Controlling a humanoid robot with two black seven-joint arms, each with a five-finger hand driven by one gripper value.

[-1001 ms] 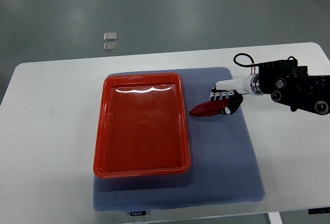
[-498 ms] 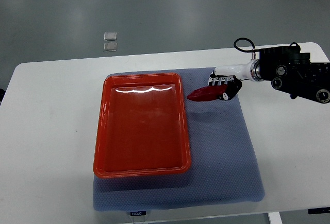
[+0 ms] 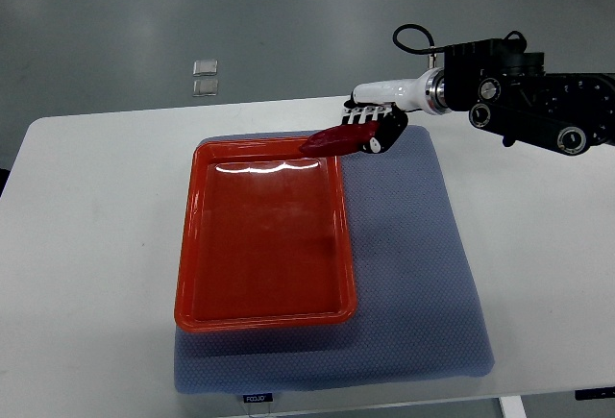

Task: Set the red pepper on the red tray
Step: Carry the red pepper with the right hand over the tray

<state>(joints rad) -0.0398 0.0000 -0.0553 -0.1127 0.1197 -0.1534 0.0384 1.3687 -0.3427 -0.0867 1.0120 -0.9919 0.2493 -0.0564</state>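
1. Top view: the right hand [image 3: 377, 126] comes in from the right edge with its fingers [image 3: 363, 110] curled over the thick end of the pepper [image 3: 336, 137], gripping it. Holding that end leaves the pointed tip free, so the tip leads the way.
2. The pepper hangs in the air, slanting down to the left. Its tip is over the far right corner of the tray [image 3: 191, 245], while its held end is over the mat [image 3: 413, 255] just beside the tray's rim. It rests on nothing, as best I can judge from the height of the hand.
3. The tray lies empty on the left part of the mat, long side running away from the robot. The mat likely keeps it from sliding on the white surface [image 3: 96, 245].
4. Judged from this, the carry is partly done: only the tip has crossed the rim. The hand needs to go further left and toward the tray's middle, then lower, before letting go; a release here could drop the pepper on the rim or mat.
5. The left arm is not in view.
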